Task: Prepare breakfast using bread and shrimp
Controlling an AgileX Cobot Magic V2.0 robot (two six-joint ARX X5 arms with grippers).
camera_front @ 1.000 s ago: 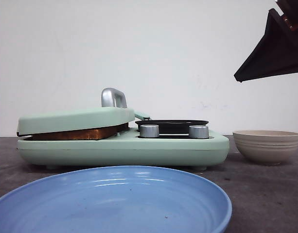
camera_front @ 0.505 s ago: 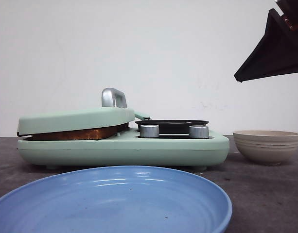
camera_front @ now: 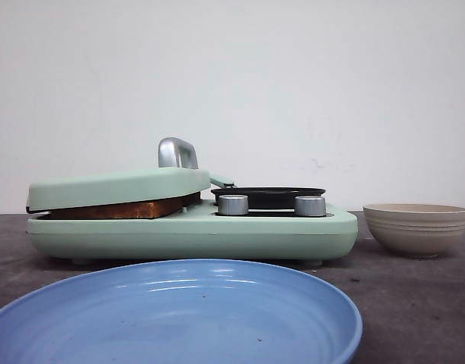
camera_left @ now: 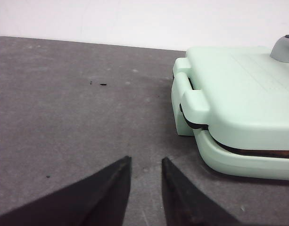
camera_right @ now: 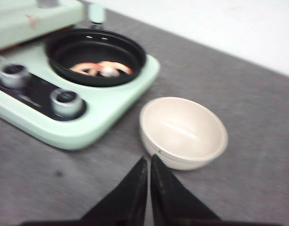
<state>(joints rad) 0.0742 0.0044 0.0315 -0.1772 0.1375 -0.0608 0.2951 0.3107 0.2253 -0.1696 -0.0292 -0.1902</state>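
Observation:
The bread [camera_front: 118,208] is a browned slab pressed under the closed lid of the mint-green breakfast maker [camera_front: 194,235]; only its edge shows, also in the left wrist view [camera_left: 276,153]. Pink shrimp [camera_right: 102,68] lie in the black round pan [camera_right: 94,55] on the maker's right side. My left gripper [camera_left: 145,160] is open and empty, low over the bare table to the left of the maker. My right gripper [camera_right: 149,159] is shut and empty, above the table just in front of the beige bowl [camera_right: 183,132]. Neither gripper shows in the front view.
A blue plate [camera_front: 171,318] lies at the near edge of the table. The empty beige bowl [camera_front: 416,226] stands right of the maker. Two silver knobs [camera_front: 234,204] sit on the maker's front. The lid has a silver handle [camera_front: 177,152].
The right gripper, seen at the upper right of the front view before, has moved out of that view. Nothing else has moved.

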